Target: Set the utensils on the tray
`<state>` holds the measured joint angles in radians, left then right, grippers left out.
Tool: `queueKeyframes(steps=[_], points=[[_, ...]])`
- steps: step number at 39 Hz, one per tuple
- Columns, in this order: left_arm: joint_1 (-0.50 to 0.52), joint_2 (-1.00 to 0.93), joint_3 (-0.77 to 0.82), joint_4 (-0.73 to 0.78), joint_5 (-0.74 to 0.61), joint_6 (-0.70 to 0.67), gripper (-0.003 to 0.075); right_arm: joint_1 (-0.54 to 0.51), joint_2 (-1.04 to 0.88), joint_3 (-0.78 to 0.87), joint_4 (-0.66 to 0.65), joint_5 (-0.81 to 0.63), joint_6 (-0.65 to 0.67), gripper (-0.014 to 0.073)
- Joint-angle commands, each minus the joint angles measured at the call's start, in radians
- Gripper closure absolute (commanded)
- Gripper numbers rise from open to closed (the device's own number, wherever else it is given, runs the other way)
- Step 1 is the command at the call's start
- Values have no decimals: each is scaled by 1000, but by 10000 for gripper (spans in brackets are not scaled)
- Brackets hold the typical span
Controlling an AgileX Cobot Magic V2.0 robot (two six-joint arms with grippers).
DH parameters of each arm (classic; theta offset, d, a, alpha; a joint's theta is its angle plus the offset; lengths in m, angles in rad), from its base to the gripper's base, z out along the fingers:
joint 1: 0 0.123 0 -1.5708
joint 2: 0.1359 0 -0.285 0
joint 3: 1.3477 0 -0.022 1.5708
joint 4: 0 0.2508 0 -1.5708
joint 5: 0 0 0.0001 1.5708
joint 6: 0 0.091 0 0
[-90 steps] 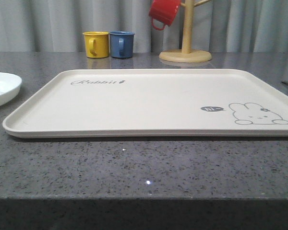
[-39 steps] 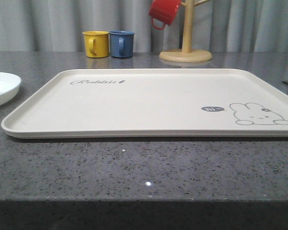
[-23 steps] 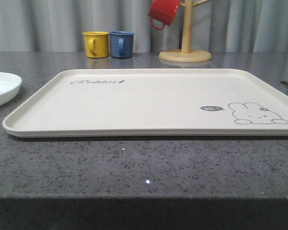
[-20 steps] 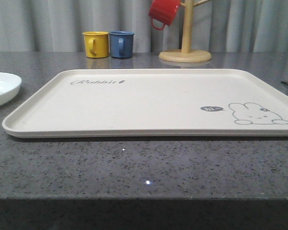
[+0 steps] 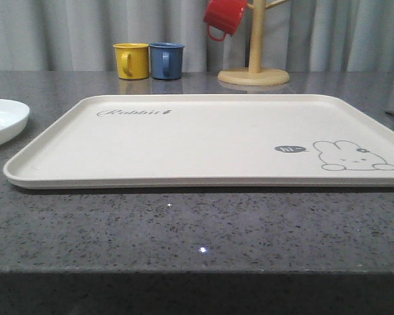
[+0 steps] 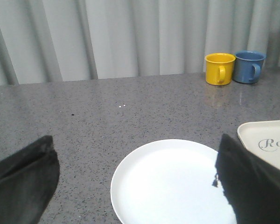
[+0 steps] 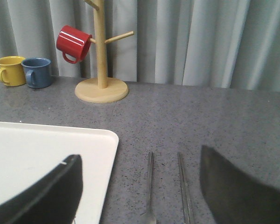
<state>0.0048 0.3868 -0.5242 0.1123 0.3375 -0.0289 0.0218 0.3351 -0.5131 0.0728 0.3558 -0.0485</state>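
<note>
The cream tray point(image 5: 203, 141) with its grey rabbit outline lies across the middle of the dark counter. The round white plate point(image 5: 1, 121) sits on the counter just off the tray's left end. In the left wrist view my left gripper point(image 6: 136, 144) hangs open above the plate point(image 6: 170, 184), one dark finger on each side. My right gripper point(image 7: 140, 153) is open over two slim steel utensils point(image 7: 150, 184) point(image 7: 184, 186), which lie side by side on the counter right of the tray corner point(image 7: 100, 144). Their heads are cut off, so I cannot tell which utensil is which.
A yellow mug point(image 5: 131, 60) and a blue mug point(image 5: 166, 60) stand at the back. A wooden mug tree point(image 5: 254, 69) behind the tray holds a red mug point(image 5: 224, 16). Grey curtains close off the back. The counter's front edge is near.
</note>
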Motion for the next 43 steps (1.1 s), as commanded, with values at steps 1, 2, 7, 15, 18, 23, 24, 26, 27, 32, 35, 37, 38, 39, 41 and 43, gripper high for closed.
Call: queueKeyframes(steps=[1,2,7,15,18,23,24,26,27,32,35,37,38,39,41,43], points=[[0,12,-36,-6,-76,-10,47,0,16,-37,3,-78,-5,-16],[0,12,-36,-6,-76,-10,51,0,16,-37,3,-78,-5,-16],[0,19,-29,-28,-80,-10,82,0,16,-37,3,-78,-5,-16],[-36,156,-72,-58,-37,-10,136,0,16,-37,3,-78,-5,-16],[-71,256,-129,-58,29,-10,153,0,16,-37,3,-78,-5,-16],[-143,418,-251,-58,176,-10,156,0,16,-37,3,-78,-5,-16],[-159,453,-272,-58,200,-10,155,0,16,-37,3,-78,-5,-16],[-189,512,-322,-59,256,-10,155,0,16,-37,3,-78,-5,-16],[-206,538,-350,-59,284,-10,156,0,16,-37,3,-78,-5,-16],[-272,685,-473,-78,401,-10,156,0,16,-37,3,-78,-5,-16],[-295,770,-549,-78,502,-10,156,0,16,-37,3,-78,-5,-16],[-298,817,-595,-78,566,-8,156,0,16,-37,3,-78,-5,-16],[-299,848,-612,-78,590,-4,156,0,16,-37,3,-78,-5,-16],[-299,877,-633,-78,619,6,156,0,16,-37,3,-78,-5,-16],[-299,920,-667,-78,654,23,156,0,16,-37,3,-78,-5,-16],[-299,968,-694,-81,671,38,156,0,16,-37,3,-78,-5,-16]])
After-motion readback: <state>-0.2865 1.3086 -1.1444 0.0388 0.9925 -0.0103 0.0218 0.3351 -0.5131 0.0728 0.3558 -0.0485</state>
